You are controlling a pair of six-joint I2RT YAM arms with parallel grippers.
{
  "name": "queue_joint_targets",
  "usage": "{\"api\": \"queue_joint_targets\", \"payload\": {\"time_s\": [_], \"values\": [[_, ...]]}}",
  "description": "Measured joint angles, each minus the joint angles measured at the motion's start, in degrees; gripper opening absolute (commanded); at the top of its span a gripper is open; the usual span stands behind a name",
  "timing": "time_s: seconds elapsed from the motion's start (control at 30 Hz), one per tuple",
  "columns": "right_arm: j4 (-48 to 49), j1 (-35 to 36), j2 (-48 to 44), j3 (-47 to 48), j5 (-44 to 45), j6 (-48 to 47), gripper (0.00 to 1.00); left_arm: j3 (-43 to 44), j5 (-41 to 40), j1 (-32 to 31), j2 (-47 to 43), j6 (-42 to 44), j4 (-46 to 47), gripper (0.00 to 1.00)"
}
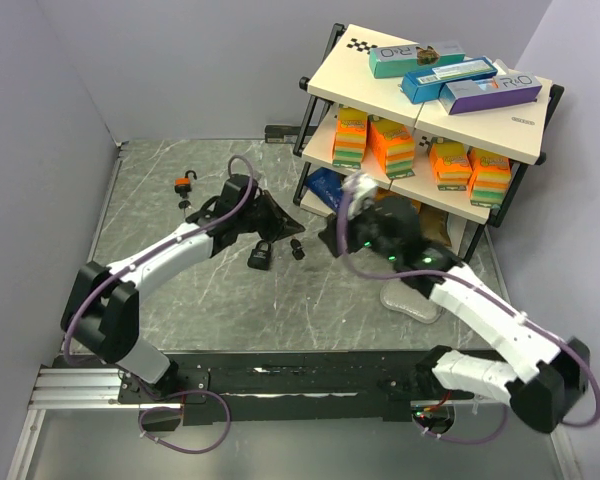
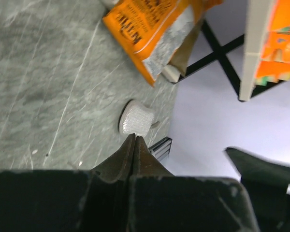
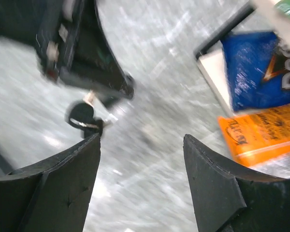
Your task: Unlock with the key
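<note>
A black padlock [image 1: 261, 256] lies on the grey table beside the left arm's wrist. The key [image 1: 296, 247], with a black head and a ring [image 3: 82, 116], sits just under the tip of my left gripper [image 1: 298, 229]. In the left wrist view the left gripper [image 2: 135, 137] has its fingers pressed together and nothing shows between them. Whether it pinches the key's blade underneath I cannot tell. My right gripper [image 1: 332, 238] faces it from the right. Its jaws [image 3: 141, 137] stand wide apart with nothing between them, and the key is just past the left fingertip [image 3: 89, 145].
An orange padlock [image 1: 184, 183] lies at the far left of the table. A shelf rack [image 1: 430, 100] with boxes stands at the back right, with a blue bag [image 3: 261, 67] and an orange bag [image 3: 261, 130] at its foot. A white mesh object [image 1: 410, 300] lies near the right arm.
</note>
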Motion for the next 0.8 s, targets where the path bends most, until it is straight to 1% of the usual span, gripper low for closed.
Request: {"api": "queue_joint_targets", "payload": {"time_s": [0.07, 0.1, 0.17, 0.27, 0.4, 0.57, 0.7, 0.8], "values": [[2.89, -5.84, -3.02, -1.09, -8.37, 6.58, 0.75, -2.29, -0.72, 0.00, -1.79, 0.39, 3.67, 0.01], [3.78, -7.56, -3.67, -1.44, -10.84, 8.79, 0.74, -3.34, -0.98, 0.00, -2.62, 0.57, 5.27, 0.01], [6.95, -11.15, -4.04, -2.43, -18.64, 14.14, 0.71, -6.01, -1.57, 0.00, -4.55, 1.01, 9.42, 0.01], [13.11, -14.80, -1.40, -3.69, -30.32, 23.32, 0.67, -10.10, -2.01, 0.00, -7.82, 1.01, 15.47, 0.01], [22.40, -16.85, 3.76, -6.36, -41.22, 34.07, 0.63, -14.78, -2.60, 0.00, -12.28, 0.98, 23.85, 0.01], [29.90, -17.05, 8.96, -7.10, -49.88, 42.58, 0.56, -16.87, -2.56, 0.00, -15.28, 0.81, 33.27, 0.01], [34.56, -17.03, 9.73, -7.39, -53.31, 46.21, 0.52, -17.46, -1.42, -0.07, -15.32, 0.57, 38.99, 0.01], [36.57, -16.65, 9.97, -7.39, -54.64, 47.58, 0.50, -17.49, -0.68, -0.22, -15.32, 0.46, 41.24, 0.01]]}}
